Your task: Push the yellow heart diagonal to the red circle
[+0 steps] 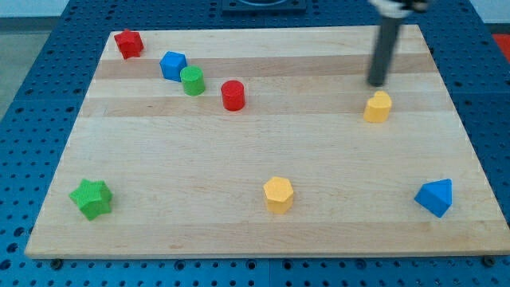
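Note:
The yellow heart (378, 107) lies on the wooden board (159, 159) at the view's upper right. The red circle (233, 95) stands far to its left, in the upper middle. My tip (375, 83) is just above the yellow heart toward the view's top, very close to its upper edge; I cannot tell whether it touches. The dark rod rises from the tip to the view's top edge.
A green circle (192, 80), a blue cube (172, 64) and a red star (127, 43) run in a line up-left of the red circle. A yellow hexagon (279, 194) sits bottom middle, a green star (91, 198) bottom left, a blue triangle (435, 197) bottom right.

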Controlling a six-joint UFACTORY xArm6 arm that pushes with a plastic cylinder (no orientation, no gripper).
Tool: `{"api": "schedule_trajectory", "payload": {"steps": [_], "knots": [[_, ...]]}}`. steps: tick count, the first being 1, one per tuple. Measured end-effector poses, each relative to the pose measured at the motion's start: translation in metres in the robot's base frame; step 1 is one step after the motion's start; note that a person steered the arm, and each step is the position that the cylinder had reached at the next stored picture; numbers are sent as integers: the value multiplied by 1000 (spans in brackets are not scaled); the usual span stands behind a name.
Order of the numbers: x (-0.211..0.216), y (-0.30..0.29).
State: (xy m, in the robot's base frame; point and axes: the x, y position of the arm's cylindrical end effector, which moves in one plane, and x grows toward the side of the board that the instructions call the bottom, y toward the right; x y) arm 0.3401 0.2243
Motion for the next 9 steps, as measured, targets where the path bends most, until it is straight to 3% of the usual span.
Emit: {"api": "schedule_trajectory", "payload": {"steps": [1, 2, 3, 4, 5, 6, 8, 9], "knots": [[30, 43], [70, 9], [76, -64], [76, -82], [56, -29], [31, -31], [85, -119], [94, -135]]}}
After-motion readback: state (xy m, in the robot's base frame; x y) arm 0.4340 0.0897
